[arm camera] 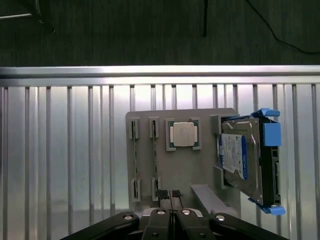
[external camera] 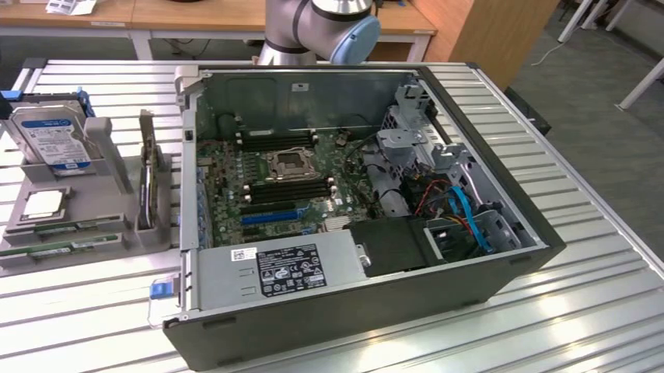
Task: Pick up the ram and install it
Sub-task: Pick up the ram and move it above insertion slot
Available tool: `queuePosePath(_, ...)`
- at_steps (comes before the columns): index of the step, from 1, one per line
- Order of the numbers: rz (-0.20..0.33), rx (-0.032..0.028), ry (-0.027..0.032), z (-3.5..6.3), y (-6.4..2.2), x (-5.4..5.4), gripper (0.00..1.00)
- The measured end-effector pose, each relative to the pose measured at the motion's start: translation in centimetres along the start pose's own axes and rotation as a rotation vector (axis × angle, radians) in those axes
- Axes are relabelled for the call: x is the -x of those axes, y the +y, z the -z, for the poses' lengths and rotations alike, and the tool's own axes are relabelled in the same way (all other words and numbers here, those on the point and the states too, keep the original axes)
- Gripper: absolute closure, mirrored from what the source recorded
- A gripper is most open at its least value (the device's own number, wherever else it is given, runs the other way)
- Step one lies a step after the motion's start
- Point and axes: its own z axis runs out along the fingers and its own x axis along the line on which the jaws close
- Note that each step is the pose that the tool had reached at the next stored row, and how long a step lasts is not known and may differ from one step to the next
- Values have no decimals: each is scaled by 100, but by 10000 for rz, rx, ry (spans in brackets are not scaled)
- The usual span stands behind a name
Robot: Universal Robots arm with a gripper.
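Observation:
Two ram sticks stand on edge in slots of the grey holder [arm camera: 200,175]: one ram stick [arm camera: 134,160] sits beside the other [arm camera: 154,162]. In the exterior view the same green ram sticks [external camera: 73,227] lie along the holder's [external camera: 104,241] front edge, at the exterior view's left. My gripper [arm camera: 169,194] hangs high above the holder, nearest the second stick. Its dark fingertips are pressed together with nothing between them. It touches nothing.
The holder also carries a CPU [arm camera: 182,134], a blue-labelled hard drive [arm camera: 242,160] and an upright grey expansion card [external camera: 148,175]. An open PC case [external camera: 353,194] lies on the slatted metal table [external camera: 581,311], with black memory slots [external camera: 291,186] on its motherboard. The arm's base [external camera: 311,31] stands behind the case.

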Motion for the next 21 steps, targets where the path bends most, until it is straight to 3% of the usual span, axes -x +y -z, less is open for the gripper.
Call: queuePosePath(21,69,-65,-1,-2,1,0,90)
